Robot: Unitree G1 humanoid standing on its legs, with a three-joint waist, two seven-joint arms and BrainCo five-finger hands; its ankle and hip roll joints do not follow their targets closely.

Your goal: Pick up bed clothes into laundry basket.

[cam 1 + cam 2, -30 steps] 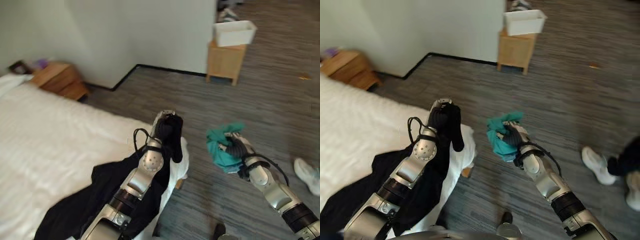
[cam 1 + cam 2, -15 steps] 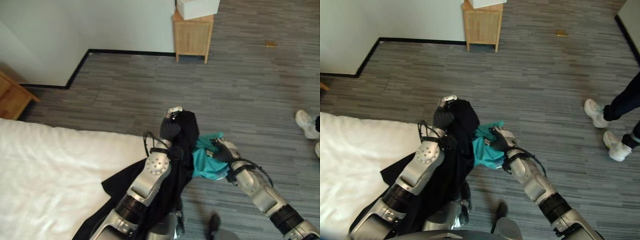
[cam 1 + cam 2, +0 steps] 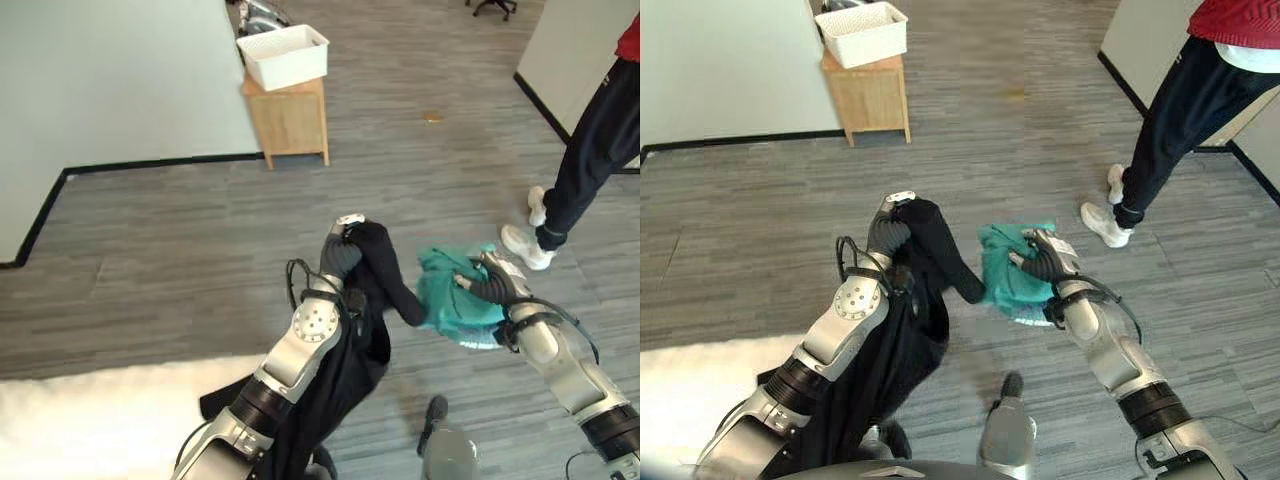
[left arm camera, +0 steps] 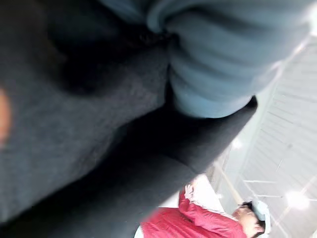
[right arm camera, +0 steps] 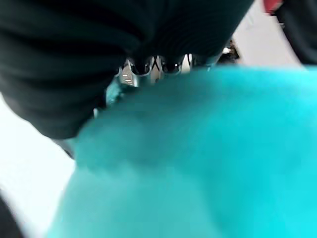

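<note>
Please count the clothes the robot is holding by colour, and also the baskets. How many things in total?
Black garment, in the left hand: 1
Teal garment, in the right hand: 1
White basket on the wooden stand: 1
Total: 3

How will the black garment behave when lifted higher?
Probably floppy: the black cloth garment hangs limp from the left hand and drapes down the arm. Likely light, since it hangs from that hand alone. Its trailing end may drag or snag.

A black garment (image 3: 345,370) hangs bunched from the left robot hand (image 3: 340,255), a crumpled teal one (image 3: 455,300) from the right robot hand (image 3: 492,285).
</note>
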